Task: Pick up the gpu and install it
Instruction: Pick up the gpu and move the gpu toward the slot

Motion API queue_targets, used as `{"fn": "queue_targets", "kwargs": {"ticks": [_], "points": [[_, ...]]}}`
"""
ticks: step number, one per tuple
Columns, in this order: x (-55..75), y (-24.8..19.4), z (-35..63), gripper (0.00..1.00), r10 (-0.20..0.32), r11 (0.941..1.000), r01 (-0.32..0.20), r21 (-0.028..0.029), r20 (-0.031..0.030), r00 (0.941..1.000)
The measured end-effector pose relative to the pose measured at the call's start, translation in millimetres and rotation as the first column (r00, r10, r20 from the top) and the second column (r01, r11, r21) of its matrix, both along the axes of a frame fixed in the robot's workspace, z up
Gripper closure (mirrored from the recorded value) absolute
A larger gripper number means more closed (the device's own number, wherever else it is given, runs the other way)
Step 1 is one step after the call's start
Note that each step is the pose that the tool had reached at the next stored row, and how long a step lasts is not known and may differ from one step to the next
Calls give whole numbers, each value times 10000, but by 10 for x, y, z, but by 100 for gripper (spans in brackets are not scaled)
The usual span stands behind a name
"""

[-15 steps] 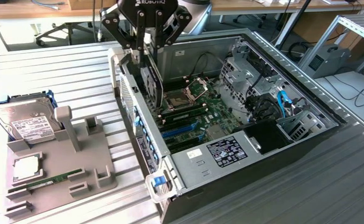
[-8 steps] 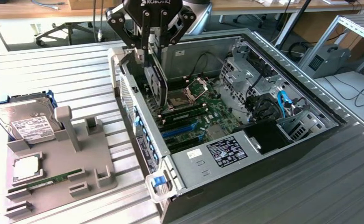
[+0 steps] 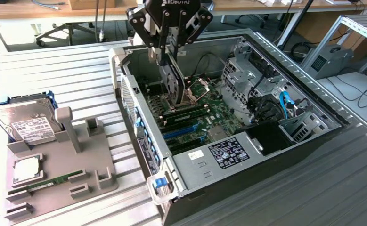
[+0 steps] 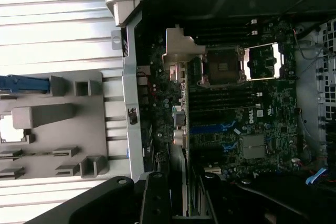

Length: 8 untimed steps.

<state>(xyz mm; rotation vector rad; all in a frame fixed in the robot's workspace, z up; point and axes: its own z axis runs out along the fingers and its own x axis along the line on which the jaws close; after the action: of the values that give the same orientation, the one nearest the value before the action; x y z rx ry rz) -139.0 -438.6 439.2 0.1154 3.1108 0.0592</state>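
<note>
The pickup is done. The gripper (image 3: 166, 52) sits in the upper middle of the exterior view and is closed on the top edge of the gpu (image 3: 174, 77), its fingers narrowed onto the thin card. The card hangs down inside the open computer case (image 3: 117, 61), above the motherboard (image 3: 218, 110). That is well away from the grey tray (image 3: 76, 165) and the hard drive (image 3: 26, 120) in the lower left of the frame.

Seating the card is what remains. I cannot tell whether its lower end touches the board, because the card's own body hides that spot.

The card stands on edge. Its long axis runs roughly level from the gripper toward the far side of the case, and its flat sides face the exterior view's left and right. In the wrist view the gpu (image 4: 179, 108) is seen edge-on. Its silver bracket (image 4: 184, 48) is at the end farthest from the gripper (image 4: 181, 203), so the bracket end points toward the far side of the case.
</note>
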Motion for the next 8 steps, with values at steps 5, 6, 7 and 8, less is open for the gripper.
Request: {"fn": "queue_targets", "kwargs": {"ticks": [5, 6, 7, 8], "points": [[67, -1, -10, 73, 1, 10000, -1, 1, 1, 10000], [68, 0, -12, 73, 0, 10000, 0, 0, 1, 10000], [68, 0, -16, 73, 0, 10000, 0, -2, 0, 10000], [69, 0, -21, 73, 0, 10000, 0, -3, -1, 10000]]}}
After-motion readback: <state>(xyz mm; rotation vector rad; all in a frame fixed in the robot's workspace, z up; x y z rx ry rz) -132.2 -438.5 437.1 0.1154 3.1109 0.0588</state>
